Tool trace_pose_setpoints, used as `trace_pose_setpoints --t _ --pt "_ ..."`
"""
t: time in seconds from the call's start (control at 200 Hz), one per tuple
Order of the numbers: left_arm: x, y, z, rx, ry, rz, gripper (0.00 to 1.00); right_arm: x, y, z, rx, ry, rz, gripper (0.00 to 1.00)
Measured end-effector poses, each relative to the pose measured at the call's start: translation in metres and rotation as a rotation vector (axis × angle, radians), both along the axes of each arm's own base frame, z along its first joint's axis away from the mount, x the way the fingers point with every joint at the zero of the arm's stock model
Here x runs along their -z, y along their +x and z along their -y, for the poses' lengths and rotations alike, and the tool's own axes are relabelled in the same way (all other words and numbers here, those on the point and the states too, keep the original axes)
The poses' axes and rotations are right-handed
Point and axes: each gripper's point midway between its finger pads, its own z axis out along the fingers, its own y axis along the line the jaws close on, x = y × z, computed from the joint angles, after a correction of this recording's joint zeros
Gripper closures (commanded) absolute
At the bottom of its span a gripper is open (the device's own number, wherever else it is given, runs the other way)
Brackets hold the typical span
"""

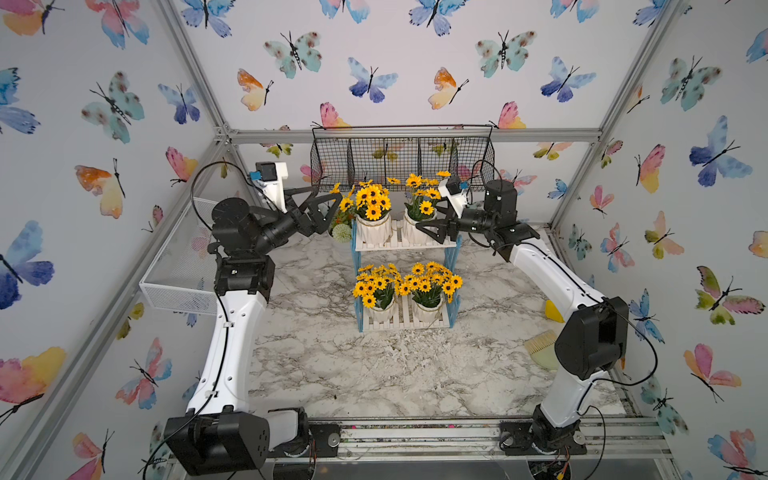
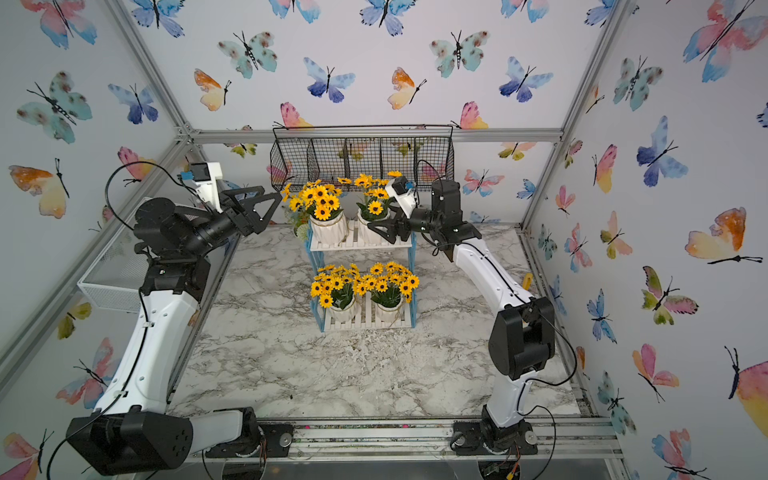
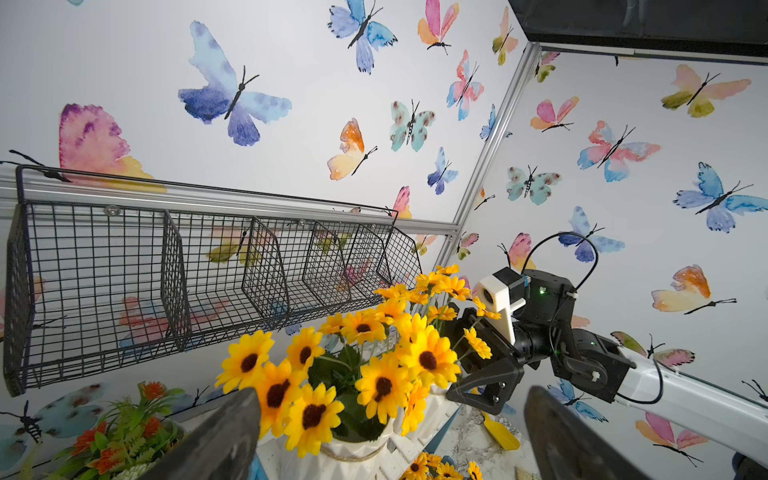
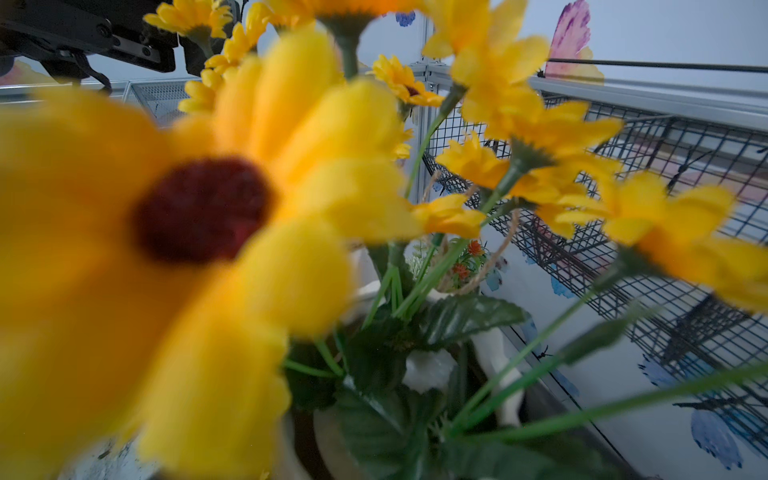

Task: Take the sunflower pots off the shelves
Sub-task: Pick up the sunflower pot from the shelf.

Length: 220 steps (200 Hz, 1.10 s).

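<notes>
The shelves (image 1: 399, 246) stand at the back middle of the marble table, with two sunflower pots on each tier. My right gripper (image 1: 422, 220) is shut on the top right sunflower pot (image 1: 409, 228), which rests on the top board. Its blooms (image 4: 199, 208) fill the right wrist view and hide the fingers. My left gripper (image 1: 328, 195) hangs open just left of the top left sunflower pot (image 1: 374, 228); this pot (image 3: 353, 453) shows ahead between the spread fingers (image 3: 220, 436). On the lower tier sit the other two pots (image 1: 382, 313) (image 1: 428, 311).
A black wire wall basket (image 1: 401, 158) hangs right behind the rack. A pot of orange-red flowers with a green ball bloom (image 1: 343, 230) stands at the rack's left, under my left gripper. A white mesh basket (image 1: 178, 266) hangs on the left wall. A brush (image 1: 542, 347) lies at the right.
</notes>
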Motion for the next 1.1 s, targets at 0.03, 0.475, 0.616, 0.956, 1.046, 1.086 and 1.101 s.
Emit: trace_pose_setpoints --t 0.03,0.475,0.616,0.956,1.046,1.086,1.101 --pt "0.000 0.000 0.000 0.000 0.000 0.000 0.02 0.000 0.000 0.000 0.001 0.001 -0.001 0.98" --pt "0.000 0.000 0.000 0.000 0.000 0.000 0.01 -0.002 -0.010 0.005 0.016 0.022 -0.022 0.98" --pt "0.000 0.000 0.000 0.000 -0.002 -0.001 0.02 -0.004 -0.014 0.007 0.021 0.030 -0.032 0.98" --pt "0.000 0.000 0.000 0.000 -0.002 -0.001 0.02 -0.021 -0.023 0.011 0.027 0.052 -0.004 0.98" --pt "0.000 0.000 0.000 0.000 -0.002 -0.001 0.02 -0.022 -0.028 0.011 0.023 0.053 -0.002 0.98" --pt "0.000 0.000 0.000 0.000 -0.002 -0.001 0.02 -0.024 -0.031 0.010 0.020 0.054 0.000 0.98" --pt "0.000 0.000 0.000 0.000 -0.002 -0.001 0.02 -0.023 -0.032 0.010 0.021 0.053 0.000 0.98"
